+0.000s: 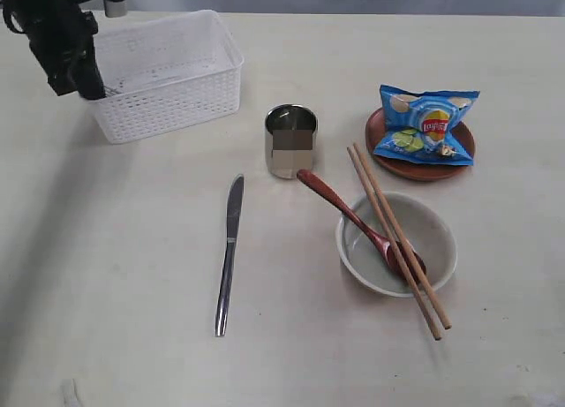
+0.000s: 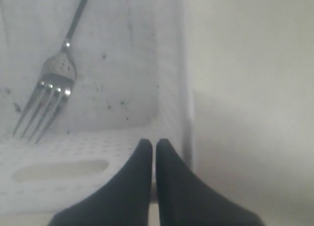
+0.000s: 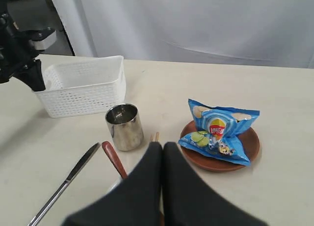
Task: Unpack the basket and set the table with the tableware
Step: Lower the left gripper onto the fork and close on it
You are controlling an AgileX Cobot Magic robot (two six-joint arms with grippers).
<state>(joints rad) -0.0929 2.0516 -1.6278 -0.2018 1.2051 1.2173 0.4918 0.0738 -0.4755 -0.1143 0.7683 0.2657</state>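
We note a matt white plastic basket [image 1: 168, 102], polished steel knife [image 1: 229, 257], cup [image 1: 275, 146] and fork [image 2: 54, 76] (all reflective), a glossy reddish wooden spoon [image 1: 331, 199], bare wooden chopsticks [image 1: 388, 235], a smooth matt tabletop [image 1: 106, 275].

Support surface: wide, flat tabletop [image 1: 124, 275], pale cream-beige, faintly scuffed.

Directly on it, five items:
- Far left: white lattice basket [image 1: 168, 98], upright, open side up.
- Near centre: small steel cup [image 1: 290, 142], upright, mouth up.
- In front of cup, slightly left: steel knife [image 1: 229, 252], flat, blade end toward far side, clear of cup and basket.
- Far right: round brown plate [image 1: 424, 170].
- In front of plate: pale cream bowl [image 1: 437, 235], upright, near plate, not touching.
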